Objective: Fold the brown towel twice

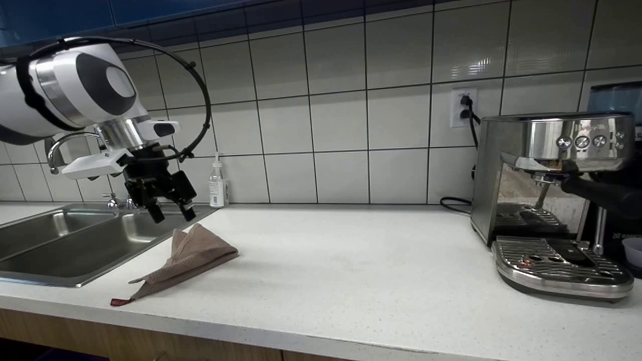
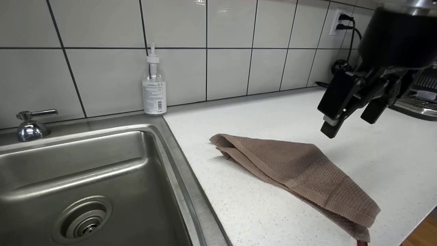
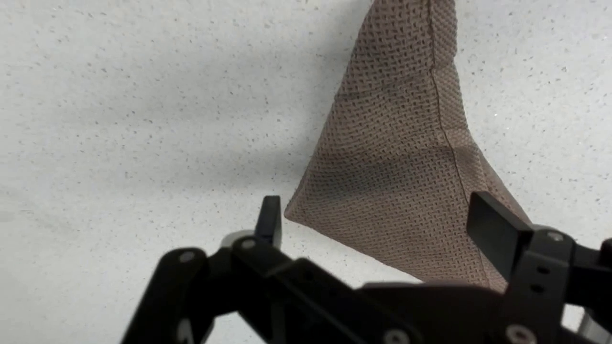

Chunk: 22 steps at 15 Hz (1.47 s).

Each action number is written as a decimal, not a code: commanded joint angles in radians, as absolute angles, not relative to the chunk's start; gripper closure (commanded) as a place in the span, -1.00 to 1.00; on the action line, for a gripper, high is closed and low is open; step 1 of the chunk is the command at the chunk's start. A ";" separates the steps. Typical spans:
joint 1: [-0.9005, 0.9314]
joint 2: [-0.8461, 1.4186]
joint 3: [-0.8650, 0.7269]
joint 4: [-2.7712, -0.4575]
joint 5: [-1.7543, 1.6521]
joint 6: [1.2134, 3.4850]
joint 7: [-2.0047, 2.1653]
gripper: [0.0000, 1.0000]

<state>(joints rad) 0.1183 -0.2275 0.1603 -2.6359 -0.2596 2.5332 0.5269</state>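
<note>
The brown towel point(image 1: 198, 253) lies on the white counter beside the sink, folded over into a rough triangle with layered edges. In an exterior view the towel point(image 2: 293, 164) shows a lifted, loose fold at its sink-side end and a small red tag point(image 2: 362, 243) at its front corner. My gripper point(image 1: 173, 213) is open and empty above the towel, apart from it; it also shows in an exterior view point(image 2: 350, 123). In the wrist view the towel point(image 3: 392, 167) lies below the spread fingers point(image 3: 375, 212), with one pointed corner near the left fingertip. The towel's underside is hidden.
A steel sink point(image 1: 45, 280) with a raised rim point(image 2: 194, 208) borders the towel. A pump bottle point(image 2: 154, 97) stands by the tiled wall at the sink corner. An espresso machine point(image 1: 551, 135) stands at the counter's far end. The counter's front edge point(image 1: 301, 341) runs near the red tag.
</note>
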 commanded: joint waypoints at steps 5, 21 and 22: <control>0.104 -0.305 0.166 -2.563 -0.200 2.291 0.376 -1.00; 0.105 -0.449 0.110 -2.557 -0.168 2.072 0.216 -1.00; 0.108 -0.456 0.104 -2.556 -0.153 2.063 0.200 -1.00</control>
<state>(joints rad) 0.1181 -0.4101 0.1118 -2.5567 -0.2010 2.1114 0.2677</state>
